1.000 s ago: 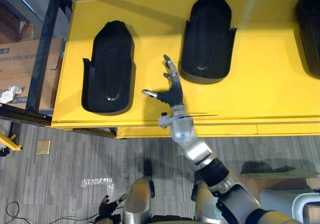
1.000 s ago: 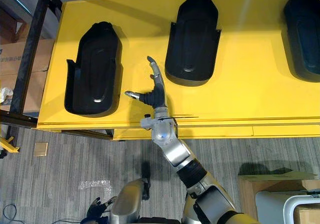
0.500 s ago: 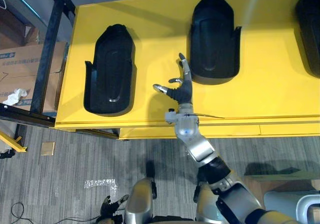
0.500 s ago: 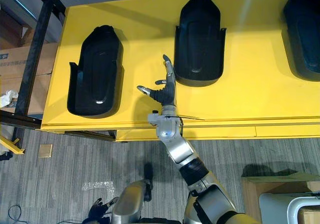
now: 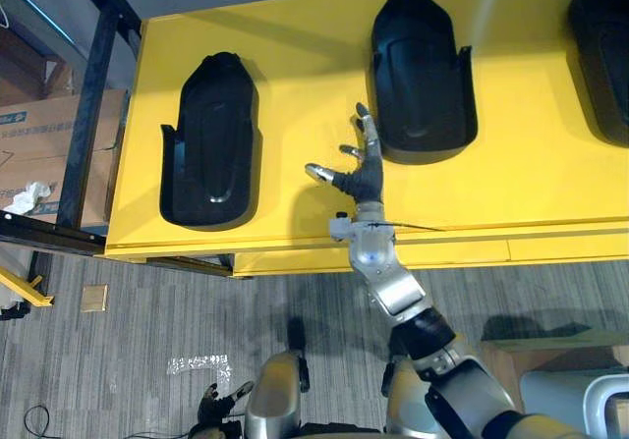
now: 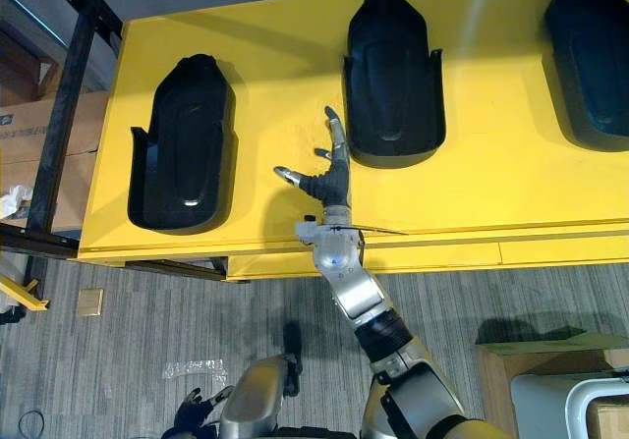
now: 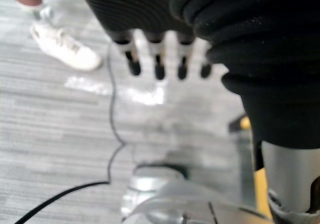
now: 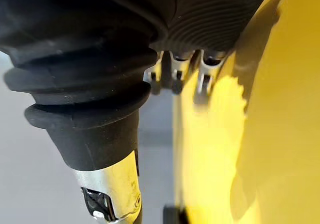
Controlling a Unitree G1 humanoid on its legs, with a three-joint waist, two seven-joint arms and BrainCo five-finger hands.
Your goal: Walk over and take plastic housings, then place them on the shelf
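Observation:
Three black plastic housings lie on a yellow shelf top (image 5: 305, 56): one at the left (image 5: 211, 139), one in the middle (image 5: 421, 76), and one cut off at the right edge (image 5: 601, 51). My right hand (image 5: 362, 176) hovers over the yellow surface between the left and middle housings. It is open, with its fingers straight and the thumb spread toward the left housing. Its fingertips (image 6: 336, 125) appear just beside the middle housing's lower left corner, but they do not touch it. My left hand (image 5: 218, 405) hangs low by the floor, its fingers (image 7: 157, 66) relaxed and holding nothing.
A black metal frame (image 5: 93, 85) borders the shelf's left end, with cardboard boxes (image 5: 39, 144) behind it. A small tan square (image 5: 95, 297) lies on the grey floor. A person's white shoe (image 7: 65, 48) shows in the left wrist view. A light bin (image 5: 580, 400) sits at the lower right.
My right hand has moved right, closer to the middle housing's lower left corner. The camera has shifted slightly. The housings have not moved.

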